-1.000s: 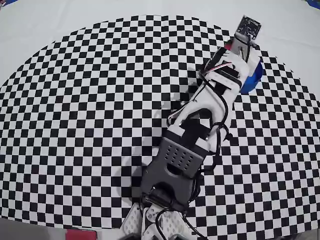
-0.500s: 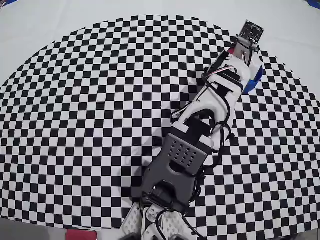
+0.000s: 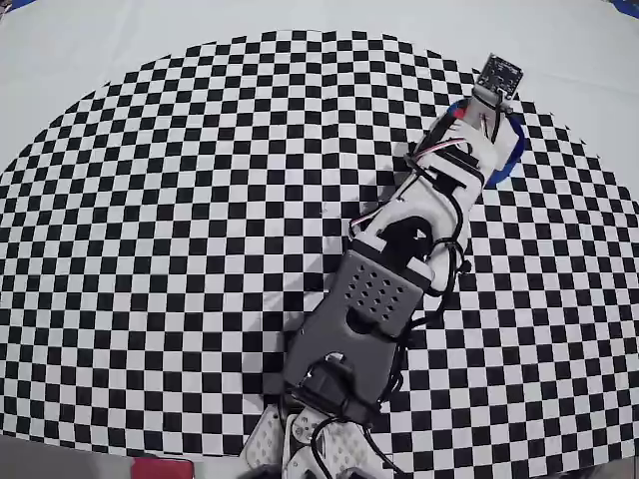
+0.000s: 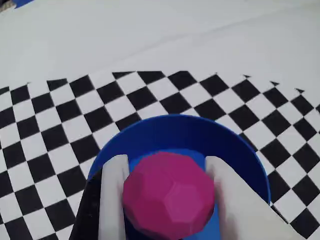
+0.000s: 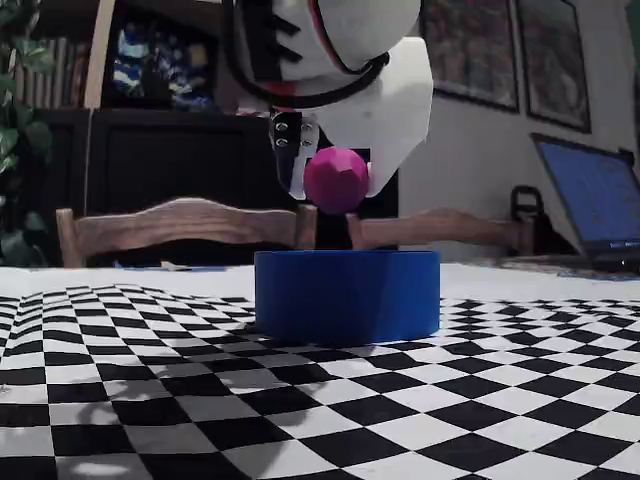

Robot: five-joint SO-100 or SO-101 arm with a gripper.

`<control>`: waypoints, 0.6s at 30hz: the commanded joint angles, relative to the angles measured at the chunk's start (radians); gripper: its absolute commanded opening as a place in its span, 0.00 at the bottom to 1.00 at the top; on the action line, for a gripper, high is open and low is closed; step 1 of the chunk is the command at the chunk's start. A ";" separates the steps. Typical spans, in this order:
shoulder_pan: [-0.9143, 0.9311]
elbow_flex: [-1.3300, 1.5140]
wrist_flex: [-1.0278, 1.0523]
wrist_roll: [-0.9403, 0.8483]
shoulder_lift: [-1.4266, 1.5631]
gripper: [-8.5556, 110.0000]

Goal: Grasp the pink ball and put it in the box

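The pink ball [image 4: 169,195] sits between the two white fingers [image 4: 114,190] of my gripper [image 4: 165,162], which is shut on it. Right below it is the box [image 4: 180,125], a round blue container with a low wall. In the fixed view the ball [image 5: 336,180] hangs a little above the box [image 5: 346,295], clear of its rim, with the gripper [image 5: 338,188] around it. In the overhead view the arm [image 3: 399,259] reaches to the far right and covers most of the box [image 3: 511,158]; the ball is hidden there.
A black-and-white checkered mat [image 3: 180,220] covers the table, with plain white surface [image 3: 300,15] beyond its far edge. Behind the table in the fixed view stand wooden chairs [image 5: 180,225] and a laptop [image 5: 590,195] at the right.
The arm has come down slightly and the wrist has tilted over the box, so less of the blue container shows in the overhead view.
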 commanded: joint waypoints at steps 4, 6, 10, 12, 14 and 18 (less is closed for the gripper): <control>0.008 -0.083 -0.014 -0.008 -0.011 0.07; 0.008 -0.091 -0.014 -0.008 -0.017 0.07; 0.008 -0.109 -0.014 -0.008 -0.032 0.07; 0.008 -0.124 -0.014 -0.008 -0.043 0.07; 0.008 -0.135 -0.014 -0.008 -0.052 0.07; 0.012 -0.149 -0.014 -0.008 -0.067 0.07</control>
